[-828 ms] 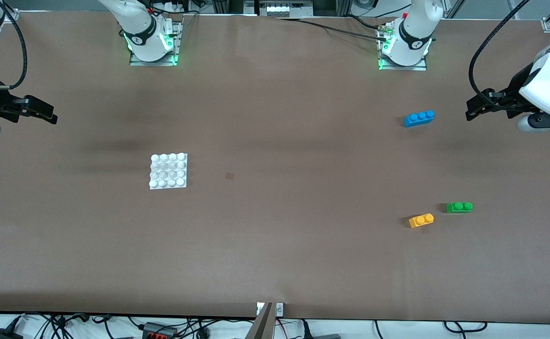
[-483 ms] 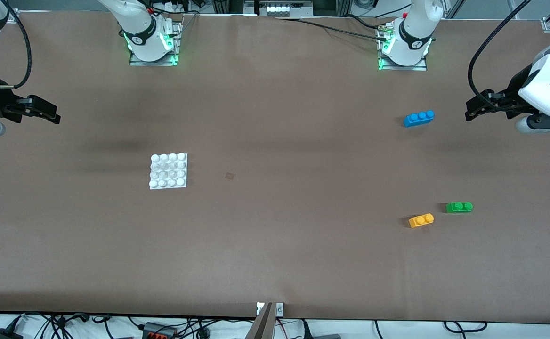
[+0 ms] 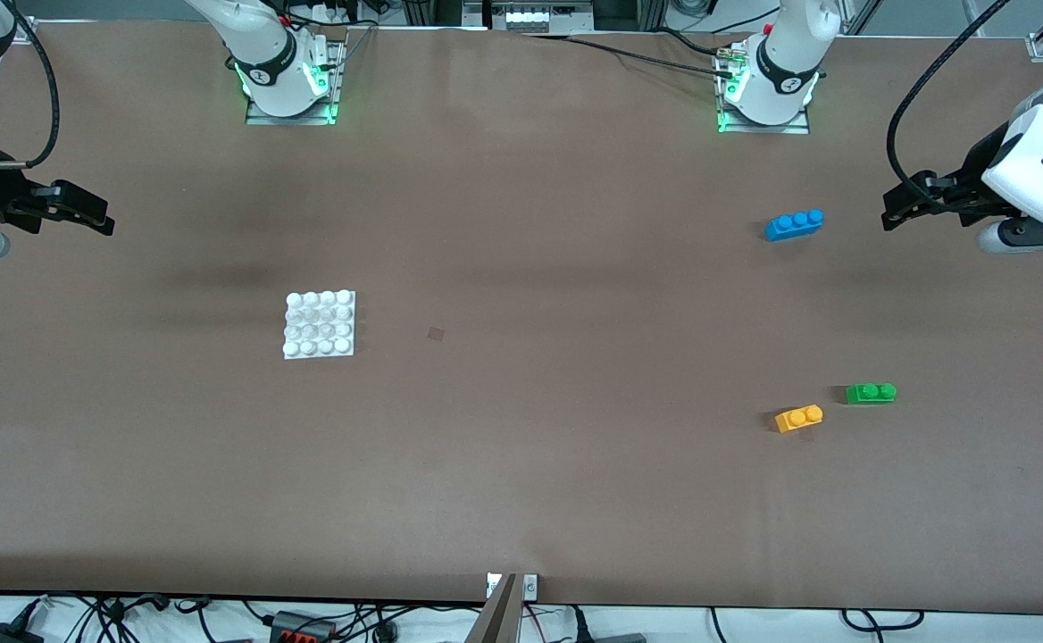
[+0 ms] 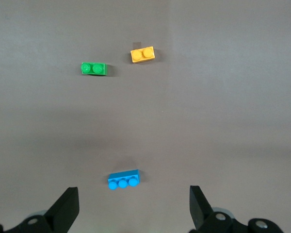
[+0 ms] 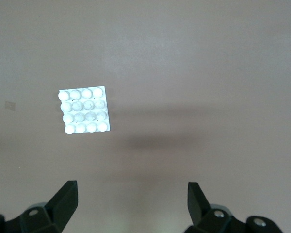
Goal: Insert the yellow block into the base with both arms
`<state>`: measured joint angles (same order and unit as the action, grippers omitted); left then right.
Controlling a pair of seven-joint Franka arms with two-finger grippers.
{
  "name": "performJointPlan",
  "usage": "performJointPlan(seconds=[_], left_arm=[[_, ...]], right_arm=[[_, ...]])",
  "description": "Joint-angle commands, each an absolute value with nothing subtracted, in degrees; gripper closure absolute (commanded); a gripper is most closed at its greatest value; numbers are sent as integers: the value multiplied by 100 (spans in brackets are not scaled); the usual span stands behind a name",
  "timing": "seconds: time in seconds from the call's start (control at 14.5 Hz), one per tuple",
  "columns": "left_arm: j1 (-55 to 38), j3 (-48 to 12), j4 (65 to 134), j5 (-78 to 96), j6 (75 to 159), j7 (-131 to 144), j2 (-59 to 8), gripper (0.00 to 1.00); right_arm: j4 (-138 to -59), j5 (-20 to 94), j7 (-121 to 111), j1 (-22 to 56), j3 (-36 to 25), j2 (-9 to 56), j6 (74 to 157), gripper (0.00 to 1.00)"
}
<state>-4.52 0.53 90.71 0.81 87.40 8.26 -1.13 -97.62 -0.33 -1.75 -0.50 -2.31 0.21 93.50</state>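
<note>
Yellow block: small yellow-orange plastic two-stud brick [image 3: 798, 418] lies on the brown table [image 3: 530, 446], toward the left arm's end, just beside a green two-stud brick [image 3: 871, 393].
Base: flat white square studded plate [image 3: 320, 324], toward the right arm's end.
Blue three-stud brick [image 3: 794, 224]: farther from the front camera.
Left hand [image 3: 898, 210]: wide open, empty, above the table's end.
Right hand [image 3: 84, 214]: wide open, empty, above its end of the table.

The left gripper [image 3: 898, 210], fingers spread wide and empty, sits just as high over the table's end by the blue brick [image 3: 794, 224] as 0.8 s ago, its white wrist having stayed in place. The right gripper [image 3: 84, 212], also spread and empty, has edged a touch toward the base [image 3: 320, 325] since then, with its arm at the same height.
</note>
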Motion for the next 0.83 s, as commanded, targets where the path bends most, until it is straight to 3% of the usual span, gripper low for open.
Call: performJointPlan(seconds=[0.0,0.21,0.48,0.76], left_arm=[[-431,53,8886,158,8622,817,-193,0],[-431,53,8886,158,8622,817,-193,0],[-431,53,8877,158,8622,826,-193,0],[-439,53,8886,141,8622,844,-237,0]], right_arm=[[-9729,9,-114,-88,-220,87,9176,0],[-9800,0,-115,446,-158,771,8728,0],[-10045,70,-105,589,-158,1134,9271,0],[-11440,631,104,598,-149,1344,11455,0]])
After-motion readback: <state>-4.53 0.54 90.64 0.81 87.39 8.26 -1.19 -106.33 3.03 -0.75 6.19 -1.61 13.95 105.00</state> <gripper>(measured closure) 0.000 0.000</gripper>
